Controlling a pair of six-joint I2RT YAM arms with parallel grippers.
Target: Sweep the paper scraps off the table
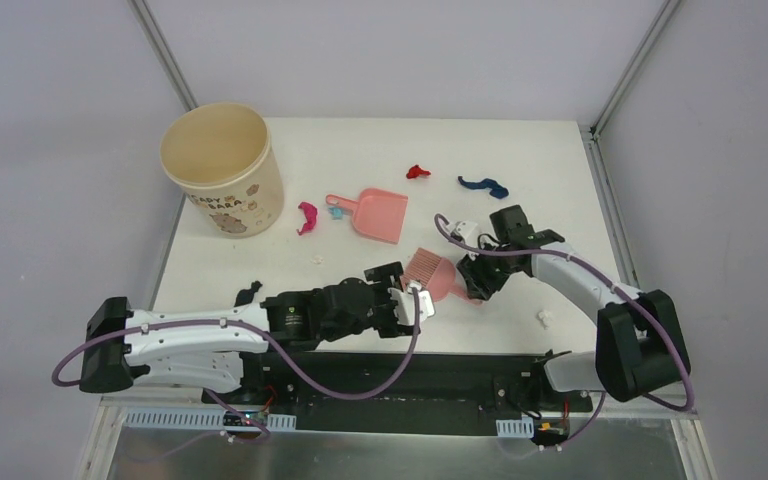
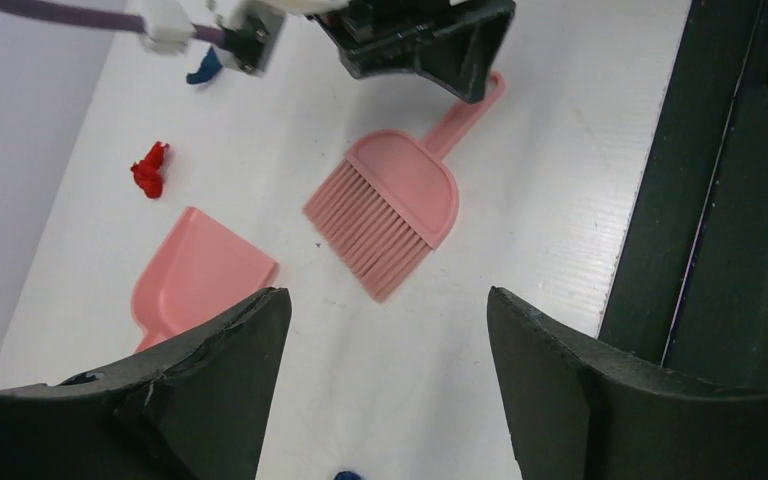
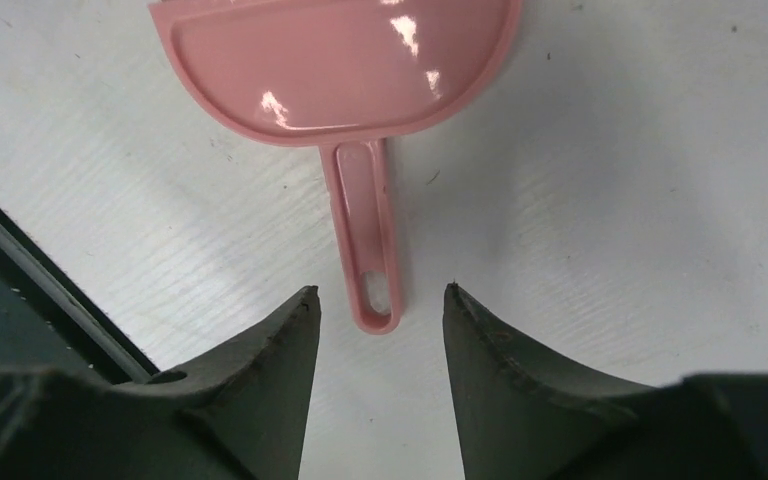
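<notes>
The pink hand brush point(image 1: 432, 272) lies flat on the white table point(image 1: 540, 150), bristles toward the pink dustpan point(image 1: 375, 213). My right gripper point(image 1: 477, 288) is open just behind the brush handle point(image 3: 365, 240); the handle's tip lies between the fingertips point(image 3: 295, 310) untouched. My left gripper point(image 1: 412, 297) is open and empty, left of the brush point(image 2: 390, 210). Paper scraps lie scattered: red point(image 1: 417, 171), dark blue point(image 1: 483, 185), magenta point(image 1: 307, 217), teal point(image 1: 335, 212) at the dustpan handle, white point(image 1: 544, 318), and a dark one point(image 1: 249, 292) by the left arm.
A beige round bucket point(image 1: 222, 165) stands at the table's back left corner. The black front edge point(image 1: 460, 365) runs on the near side of both grippers. In the left wrist view the dustpan point(image 2: 200, 275) sits left of the brush, with the red scrap point(image 2: 148, 170) beyond it.
</notes>
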